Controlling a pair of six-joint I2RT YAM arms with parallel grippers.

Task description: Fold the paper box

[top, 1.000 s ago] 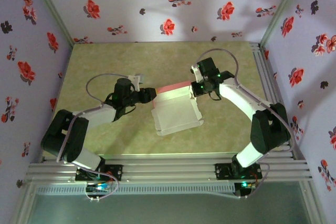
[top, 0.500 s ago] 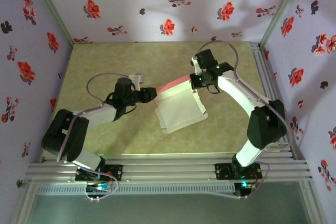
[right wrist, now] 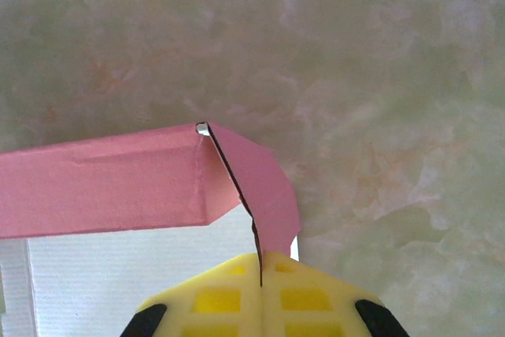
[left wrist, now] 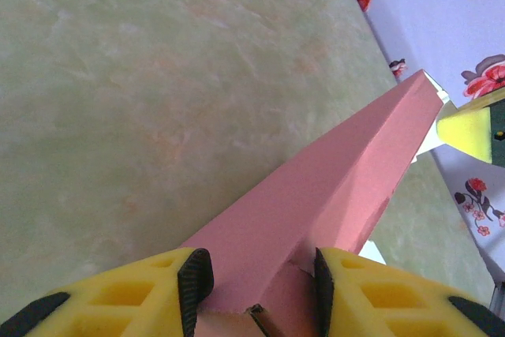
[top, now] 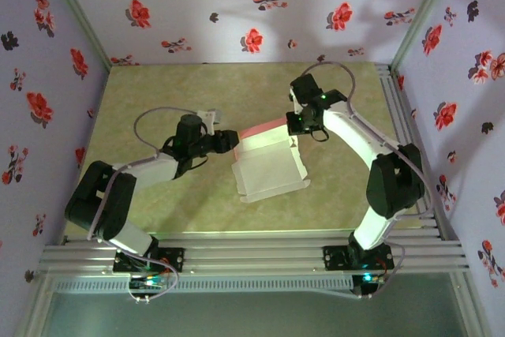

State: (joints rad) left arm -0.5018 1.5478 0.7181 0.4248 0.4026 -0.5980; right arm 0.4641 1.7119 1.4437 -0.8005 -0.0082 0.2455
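Near centre, left gripper (top: 230,141) and right gripper (top: 292,128) clamp the paper box (top: 270,170).

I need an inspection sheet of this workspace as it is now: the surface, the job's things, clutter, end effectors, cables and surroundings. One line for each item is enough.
Surface: green marbled table, bare around the work.
Job's things: paper box, whitish panel held up off the table, pink far edge folded up.
Clutter: nothing seen.
End effectors: left end effector shut on the left end of the pink edge; right end effector shut on a pink tab at its right end.
Cables: left arm's cable and right arm's cable loop above the table, off the box.
Surroundings: flowered walls; metal rails at the near edge.
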